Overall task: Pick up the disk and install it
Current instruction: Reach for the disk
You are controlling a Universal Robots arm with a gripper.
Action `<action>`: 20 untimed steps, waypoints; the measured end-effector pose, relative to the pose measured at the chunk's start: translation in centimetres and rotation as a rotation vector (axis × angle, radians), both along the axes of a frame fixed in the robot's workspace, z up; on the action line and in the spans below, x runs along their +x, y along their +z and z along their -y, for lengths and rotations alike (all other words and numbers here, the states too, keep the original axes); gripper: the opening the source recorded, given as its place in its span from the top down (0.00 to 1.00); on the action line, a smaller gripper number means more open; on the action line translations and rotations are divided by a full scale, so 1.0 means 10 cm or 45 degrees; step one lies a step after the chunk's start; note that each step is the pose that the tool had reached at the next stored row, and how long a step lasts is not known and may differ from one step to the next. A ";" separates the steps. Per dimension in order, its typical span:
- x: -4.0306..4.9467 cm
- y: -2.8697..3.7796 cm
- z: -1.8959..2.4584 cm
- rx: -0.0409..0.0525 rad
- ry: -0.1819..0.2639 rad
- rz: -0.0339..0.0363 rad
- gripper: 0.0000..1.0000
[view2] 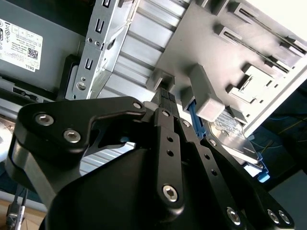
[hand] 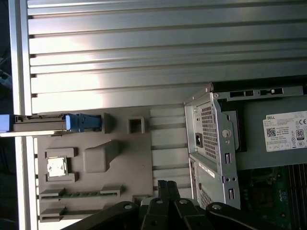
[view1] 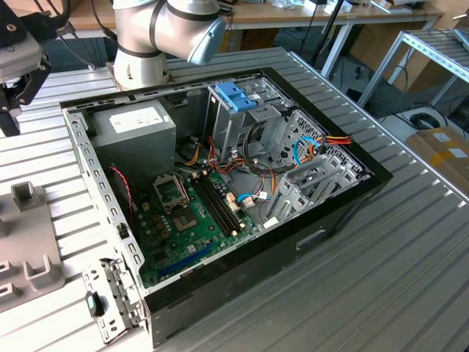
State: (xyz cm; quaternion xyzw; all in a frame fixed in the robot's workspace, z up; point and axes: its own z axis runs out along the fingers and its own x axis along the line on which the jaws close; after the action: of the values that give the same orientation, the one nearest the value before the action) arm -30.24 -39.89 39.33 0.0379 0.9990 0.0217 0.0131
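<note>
In the first wrist view the disk stood on edge at a grey holder, while the second wrist view showed the pincer clenched, empty, nearby.

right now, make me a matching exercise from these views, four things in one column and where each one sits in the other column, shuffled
Things:
1. disk
2. blue bracket
3. power supply
4. motherboard

Places:
A. flat on the floor of the open case
B. on edge in the grey fixture, outside the case
C. on top of the drive cage
D. in the case's corner nearest the arm's base

Pairs: 1-B, 2-C, 3-D, 4-A
</note>
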 end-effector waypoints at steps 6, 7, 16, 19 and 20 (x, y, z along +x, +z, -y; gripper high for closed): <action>-0.022 0.000 0.000 0.000 0.000 0.0000 0.90; -0.026 0.000 0.000 0.000 0.000 0.0000 0.90; -0.067 0.000 0.000 0.000 0.000 0.0000 0.90; -0.081 0.000 0.000 0.000 0.000 0.0000 0.90; -0.085 0.000 0.000 0.000 0.000 0.0000 0.90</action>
State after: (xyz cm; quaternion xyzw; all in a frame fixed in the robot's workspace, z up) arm -31.09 -39.90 39.33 0.0379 0.9990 0.0216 0.0131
